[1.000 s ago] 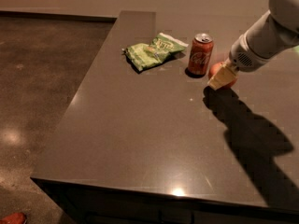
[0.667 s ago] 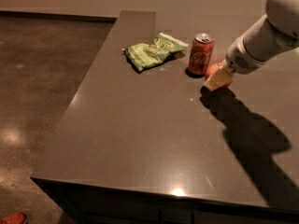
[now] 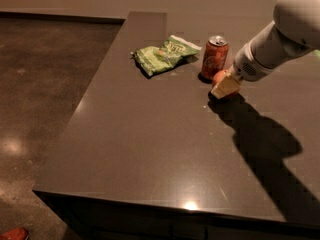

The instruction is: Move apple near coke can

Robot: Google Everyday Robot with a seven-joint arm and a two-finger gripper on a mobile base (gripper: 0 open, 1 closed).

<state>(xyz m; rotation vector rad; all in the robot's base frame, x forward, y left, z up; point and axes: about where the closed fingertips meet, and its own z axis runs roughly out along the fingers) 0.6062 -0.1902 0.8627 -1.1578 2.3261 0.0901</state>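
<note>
The coke can (image 3: pixel 214 57) stands upright on the dark table, red with a silver top. The apple (image 3: pixel 219 77) sits low at the table surface just right of and in front of the can, very close to it. Only its red upper-left part shows. My gripper (image 3: pixel 225 86) reaches in from the upper right on a white arm and is opening around the apple. A pale yellowish finger (image 3: pixel 227 86) covers most of the fruit.
A green chip bag (image 3: pixel 164 55) lies left of the can. The dark table (image 3: pixel 150 149) has its left edge running diagonally and its front edge near the bottom. The arm's shadow falls across the table's right side. The floor lies to the left.
My gripper with the apple has shifted slightly left and down, closer to the can. The can and the chip bag have not moved.
</note>
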